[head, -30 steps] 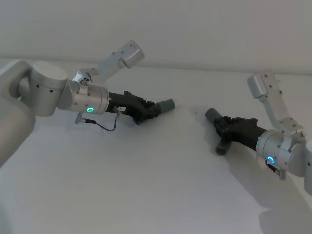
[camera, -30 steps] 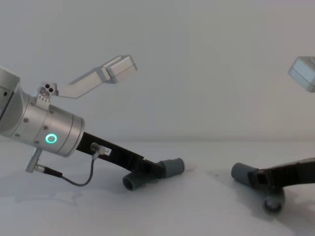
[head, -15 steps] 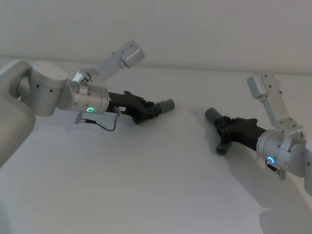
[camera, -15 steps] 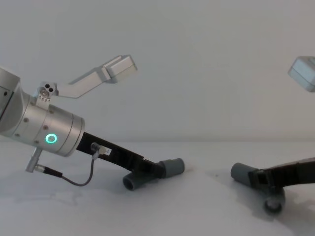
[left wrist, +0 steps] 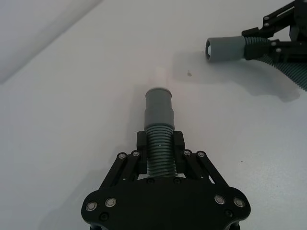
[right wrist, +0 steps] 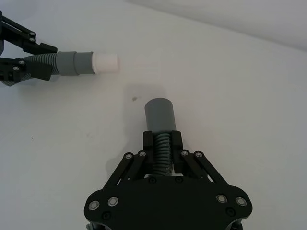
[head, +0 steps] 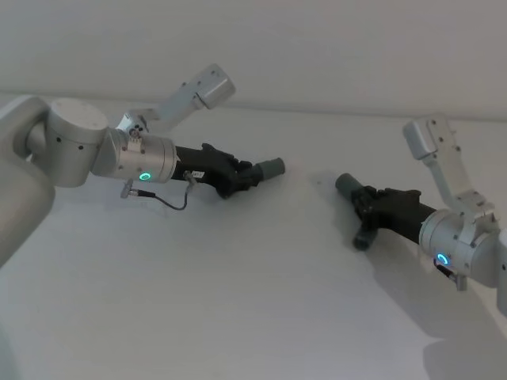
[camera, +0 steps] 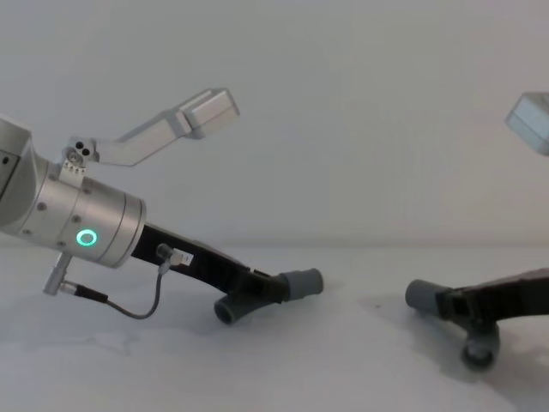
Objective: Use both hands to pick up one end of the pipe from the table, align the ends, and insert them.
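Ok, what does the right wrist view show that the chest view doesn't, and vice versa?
Right wrist view: the white tip on the left gripper's ribbed piece, and the right gripper clamping ribs behind its socket. Chest view: the ribbed piece's lower end, the socket piece's lower end and the left arm's green light. Both: the two ends facing across a gap.

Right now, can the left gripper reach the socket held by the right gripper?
Probably yes: only bare table separates the left gripper, shut on its white-tipped pipe, from the socket in the right gripper.
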`<state>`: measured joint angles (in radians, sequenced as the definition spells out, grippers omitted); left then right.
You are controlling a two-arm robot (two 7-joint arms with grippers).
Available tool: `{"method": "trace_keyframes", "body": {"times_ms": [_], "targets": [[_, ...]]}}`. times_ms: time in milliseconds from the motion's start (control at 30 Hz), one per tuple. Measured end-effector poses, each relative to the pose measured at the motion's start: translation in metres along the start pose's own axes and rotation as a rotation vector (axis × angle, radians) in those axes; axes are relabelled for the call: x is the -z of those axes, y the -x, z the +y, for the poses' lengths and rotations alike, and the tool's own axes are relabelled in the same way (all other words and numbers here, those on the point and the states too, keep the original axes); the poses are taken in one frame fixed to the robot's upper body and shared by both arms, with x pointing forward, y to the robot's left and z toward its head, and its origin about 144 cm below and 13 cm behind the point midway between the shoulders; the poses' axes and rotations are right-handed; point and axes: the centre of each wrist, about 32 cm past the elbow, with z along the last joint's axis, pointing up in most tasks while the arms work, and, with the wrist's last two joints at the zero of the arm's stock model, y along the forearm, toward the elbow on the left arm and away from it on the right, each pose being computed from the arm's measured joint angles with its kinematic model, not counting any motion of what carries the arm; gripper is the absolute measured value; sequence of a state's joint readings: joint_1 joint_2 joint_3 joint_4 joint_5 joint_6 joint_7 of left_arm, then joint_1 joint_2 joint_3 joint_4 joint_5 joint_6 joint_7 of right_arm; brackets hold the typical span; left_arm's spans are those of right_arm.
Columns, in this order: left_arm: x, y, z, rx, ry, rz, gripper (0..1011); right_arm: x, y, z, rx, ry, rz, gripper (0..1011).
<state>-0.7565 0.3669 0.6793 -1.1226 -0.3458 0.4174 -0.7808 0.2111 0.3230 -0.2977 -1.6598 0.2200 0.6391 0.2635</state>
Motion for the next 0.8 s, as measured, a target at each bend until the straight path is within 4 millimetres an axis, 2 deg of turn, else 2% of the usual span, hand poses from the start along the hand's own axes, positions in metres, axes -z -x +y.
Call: {"method": "trace_keyframes", "body": {"times_ms": [300, 800], "targets": [[-0.003, -0.001, 0.004, -0.007, 0.027, -0.096, 302, 0.001, -0.003, -0.006, 0.011, -0.063, -0.066, 195], [-0.012, -0.003, 0.019, -0.019, 0.090, -0.354, 302, 0.005, -0.017, -0.023, 0.026, -0.205, -0.266, 184]]}}
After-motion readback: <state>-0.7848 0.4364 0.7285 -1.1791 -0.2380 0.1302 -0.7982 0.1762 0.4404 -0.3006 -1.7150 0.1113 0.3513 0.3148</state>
